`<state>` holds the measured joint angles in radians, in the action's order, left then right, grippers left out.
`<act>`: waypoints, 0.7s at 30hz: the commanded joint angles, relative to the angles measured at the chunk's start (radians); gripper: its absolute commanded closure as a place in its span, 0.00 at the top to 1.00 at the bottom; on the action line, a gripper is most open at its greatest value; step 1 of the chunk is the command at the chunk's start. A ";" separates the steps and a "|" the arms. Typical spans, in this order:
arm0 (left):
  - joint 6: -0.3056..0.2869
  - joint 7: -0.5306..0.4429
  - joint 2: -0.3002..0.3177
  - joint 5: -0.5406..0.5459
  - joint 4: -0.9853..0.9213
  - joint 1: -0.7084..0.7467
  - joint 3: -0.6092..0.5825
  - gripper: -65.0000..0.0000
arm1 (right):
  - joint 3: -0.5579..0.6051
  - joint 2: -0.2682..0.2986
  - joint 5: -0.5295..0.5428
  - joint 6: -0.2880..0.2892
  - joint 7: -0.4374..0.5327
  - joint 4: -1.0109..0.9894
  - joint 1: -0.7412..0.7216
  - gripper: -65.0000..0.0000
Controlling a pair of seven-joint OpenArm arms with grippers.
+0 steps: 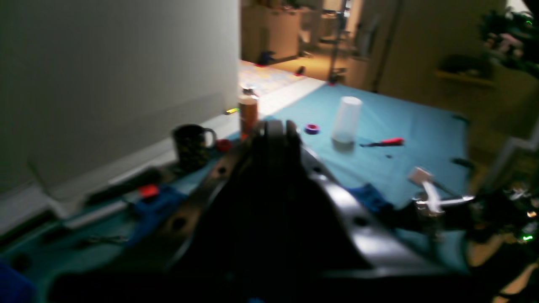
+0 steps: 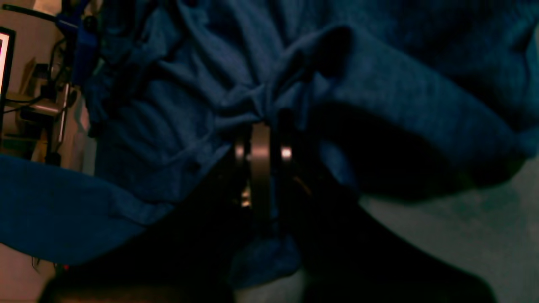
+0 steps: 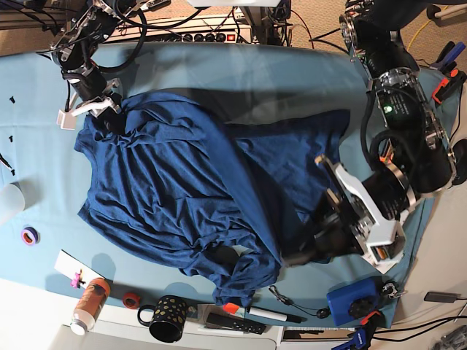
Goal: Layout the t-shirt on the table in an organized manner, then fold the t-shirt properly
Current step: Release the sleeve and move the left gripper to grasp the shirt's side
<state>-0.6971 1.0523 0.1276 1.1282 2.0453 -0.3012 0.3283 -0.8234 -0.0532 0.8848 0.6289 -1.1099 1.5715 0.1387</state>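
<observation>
Right gripper [image 2: 261,139] pinched shut on a bunched edge of the t-shirt [image 3: 175,189]; left gripper [image 1: 273,128] closed on another edge of it. Layout step, by the look of it. Shirt lies rumpled across the table [image 3: 241,69]: soft heathered navy folds on smooth teal cloth. Next move probably calls for pulling corners apart to flatten.

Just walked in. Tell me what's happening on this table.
A two-armed robot is laying out a dark blue t-shirt on the table. The right gripper is shut on a bunched bit of the shirt at one corner. The left gripper is also shut, holding the shirt's opposite edge high above the table. The shirt is spread partly but rumpled, one end folded over. No folding has begun.
</observation>
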 commanded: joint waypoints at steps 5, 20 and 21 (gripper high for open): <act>-0.001 -0.051 0.003 -0.010 0.013 -0.101 0.001 0.00 | -0.003 0.008 0.027 0.010 0.037 0.016 -0.006 0.00; 0.002 -0.039 0.003 -0.040 -0.005 -0.145 0.001 0.00 | -0.127 0.019 0.206 0.069 -0.011 0.016 -0.148 0.00; 0.013 -0.039 0.003 -0.045 -0.016 -0.136 0.001 0.00 | -0.127 0.019 0.189 0.069 -0.010 0.016 -0.154 0.00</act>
<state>-0.6849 1.0386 0.1276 1.0706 2.0216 -0.4187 0.3283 -0.9501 -0.0494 1.0443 0.6857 -1.1404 1.5707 -0.0021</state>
